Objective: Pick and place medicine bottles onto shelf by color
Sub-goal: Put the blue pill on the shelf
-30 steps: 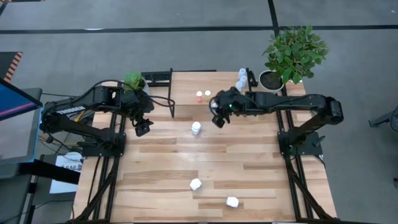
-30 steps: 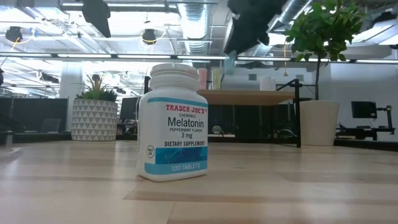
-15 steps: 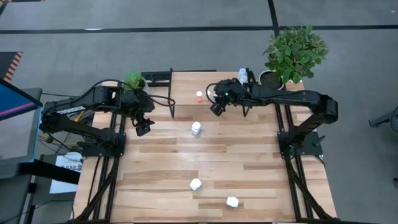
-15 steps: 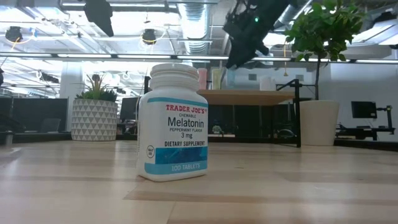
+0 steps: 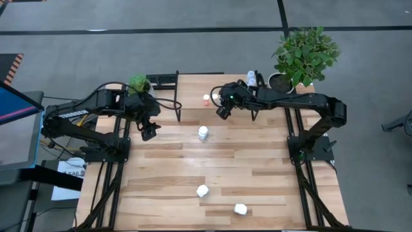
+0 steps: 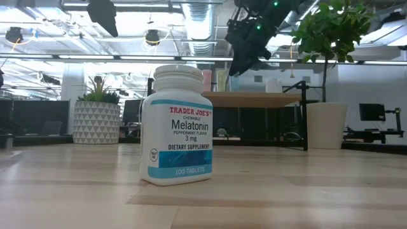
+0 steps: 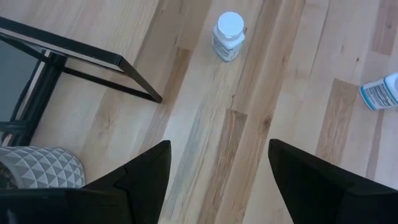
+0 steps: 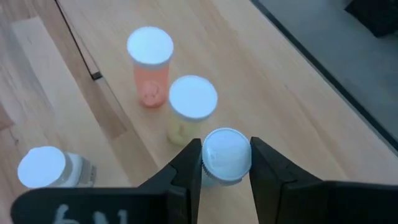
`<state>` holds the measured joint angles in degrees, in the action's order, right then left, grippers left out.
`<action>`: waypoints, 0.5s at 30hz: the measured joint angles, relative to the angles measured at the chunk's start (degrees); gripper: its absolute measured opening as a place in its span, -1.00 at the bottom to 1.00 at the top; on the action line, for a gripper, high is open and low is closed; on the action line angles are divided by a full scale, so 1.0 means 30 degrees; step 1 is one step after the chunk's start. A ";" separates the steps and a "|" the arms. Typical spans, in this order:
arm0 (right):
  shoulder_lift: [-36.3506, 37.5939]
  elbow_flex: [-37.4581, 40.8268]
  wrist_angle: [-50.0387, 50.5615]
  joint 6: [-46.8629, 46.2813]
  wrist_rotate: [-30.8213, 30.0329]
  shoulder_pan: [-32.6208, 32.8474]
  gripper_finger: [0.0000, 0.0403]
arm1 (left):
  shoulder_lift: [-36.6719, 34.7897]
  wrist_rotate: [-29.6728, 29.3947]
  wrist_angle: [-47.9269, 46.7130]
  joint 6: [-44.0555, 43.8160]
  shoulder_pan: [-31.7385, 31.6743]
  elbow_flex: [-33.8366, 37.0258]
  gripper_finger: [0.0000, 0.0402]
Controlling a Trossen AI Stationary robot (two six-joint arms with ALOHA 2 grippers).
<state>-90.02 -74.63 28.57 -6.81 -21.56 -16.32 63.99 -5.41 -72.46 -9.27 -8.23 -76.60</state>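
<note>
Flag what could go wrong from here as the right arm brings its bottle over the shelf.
1. The right gripper holds a pale bottle right beside the yellow bottle and orange bottle on the shelf; lowering it could tip them.
2. The jaws pinch only the cap; it may slip or land tilted.
3. The left gripper hangs open over the table, idle, so it likely poses no danger.

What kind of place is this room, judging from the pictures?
Probably an open-plan office or robotics lab: exposed ceiling ducts and strip lights, desks with monitors behind the table, and potted plants at the table's far corners.
</note>
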 joint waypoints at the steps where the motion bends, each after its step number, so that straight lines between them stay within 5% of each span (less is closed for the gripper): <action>1: 0.0003 0.0005 0.0041 0.0000 0.0004 0.0010 -0.44 | -0.0002 0.0000 0.0004 0.0004 0.0000 0.0000 0.28; 8: 0.0007 0.0007 0.0063 0.0000 -0.0001 0.0007 -0.39 | 0.0000 0.0002 0.0002 -0.0009 0.0000 0.0000 0.28; 15: 0.0007 0.0007 -0.0055 0.0372 -0.0001 0.0007 -0.13 | 0.0000 0.0000 -0.0004 -0.0098 0.0000 0.0000 0.28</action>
<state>-90.00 -74.61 28.40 -5.69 -21.56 -16.29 63.99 -5.41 -72.47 -9.56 -8.23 -76.60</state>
